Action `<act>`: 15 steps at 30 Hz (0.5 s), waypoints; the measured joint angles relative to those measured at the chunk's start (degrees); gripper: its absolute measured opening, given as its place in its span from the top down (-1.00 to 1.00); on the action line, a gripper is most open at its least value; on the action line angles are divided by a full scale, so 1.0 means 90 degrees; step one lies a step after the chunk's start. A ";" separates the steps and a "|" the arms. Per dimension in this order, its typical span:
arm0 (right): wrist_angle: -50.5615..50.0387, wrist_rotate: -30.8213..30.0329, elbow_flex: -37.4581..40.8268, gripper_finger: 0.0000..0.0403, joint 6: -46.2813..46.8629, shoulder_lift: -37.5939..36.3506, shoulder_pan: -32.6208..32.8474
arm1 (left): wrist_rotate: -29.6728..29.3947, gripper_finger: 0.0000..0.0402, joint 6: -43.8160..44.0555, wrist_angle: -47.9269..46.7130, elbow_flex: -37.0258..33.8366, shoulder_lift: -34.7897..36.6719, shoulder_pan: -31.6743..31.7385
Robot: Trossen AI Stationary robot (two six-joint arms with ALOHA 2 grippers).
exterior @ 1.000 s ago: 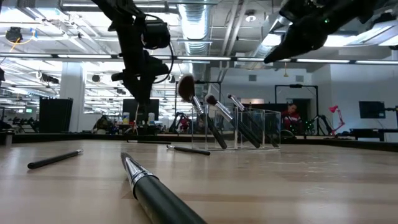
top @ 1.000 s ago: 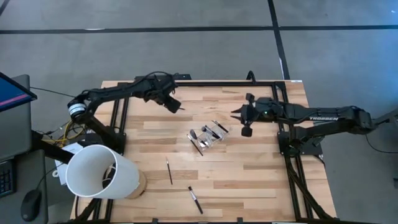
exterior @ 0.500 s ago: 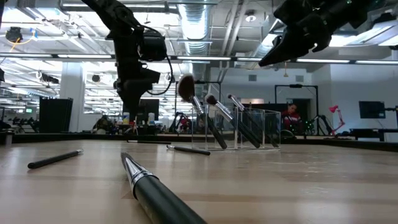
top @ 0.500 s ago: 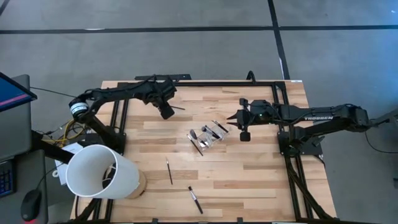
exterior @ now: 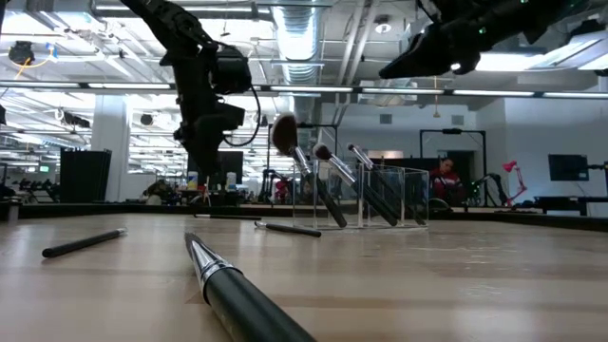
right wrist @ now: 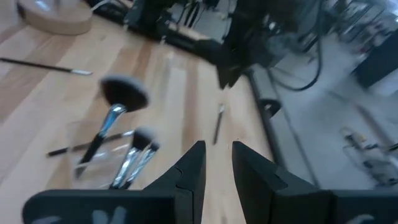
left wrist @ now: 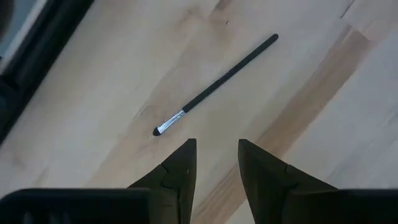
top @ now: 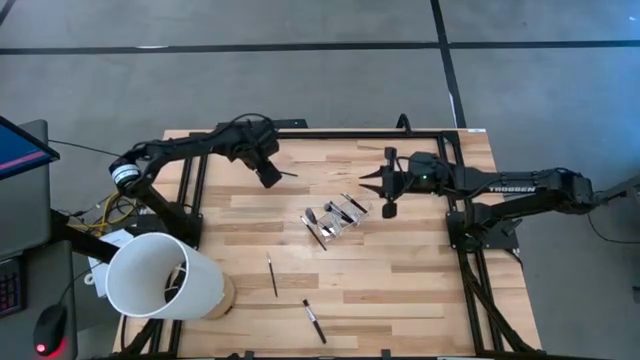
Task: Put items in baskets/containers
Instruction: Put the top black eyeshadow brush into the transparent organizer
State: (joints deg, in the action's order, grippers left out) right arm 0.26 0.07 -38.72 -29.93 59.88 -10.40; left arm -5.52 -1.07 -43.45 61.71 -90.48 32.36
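Note:
A thin dark brush with a silver ferrule point(left wrist: 214, 84) lies flat on the wooden table at the far left. My left gripper point(left wrist: 217, 149) hangs open just above it, pointing down, with nothing between the fingers; the high view shows it too point(top: 272, 178). A clear container point(top: 336, 217) stands mid-table, and several brushes lean in it with their fluffy heads point(exterior: 283, 133) sticking out. My right gripper point(top: 372, 182) hovers open and empty up beside the container's far right, pointing nearly level. Two more brushes point(top: 271, 274) point(top: 314, 321) lie flat near the front edge.
A large white cylinder point(top: 160, 275) on a round wooden base fills the near left corner. Black frame rails point(top: 350, 133) run along the table's far edge and both sides. Bare wood lies between the container and the two near brushes.
My left gripper has sunk a little toward the far-left brush and has rolled about its own pointing line. My right gripper has rolled and tipped up nearer to level beside the container. No brush has moved.

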 joint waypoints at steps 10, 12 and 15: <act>0.0397 0.0000 -0.0232 0.65 -0.0521 0.0000 -0.0543 | 0.0510 0.42 -0.0641 0.0018 0.0000 -0.0672 0.0447; 0.0393 0.0003 -0.0318 0.65 -0.0521 0.0000 -0.0630 | 0.0480 0.42 -0.0871 0.0038 0.0000 -0.0899 0.0444; 0.0419 0.0003 -0.0372 0.65 -0.0577 0.0000 -0.0720 | 0.0416 0.42 -0.1151 0.0181 0.0000 -0.1133 0.0454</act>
State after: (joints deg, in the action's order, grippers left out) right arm 4.03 0.10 -42.06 -35.11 59.88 -16.88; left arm -1.78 -11.43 -41.81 61.71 -100.68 36.45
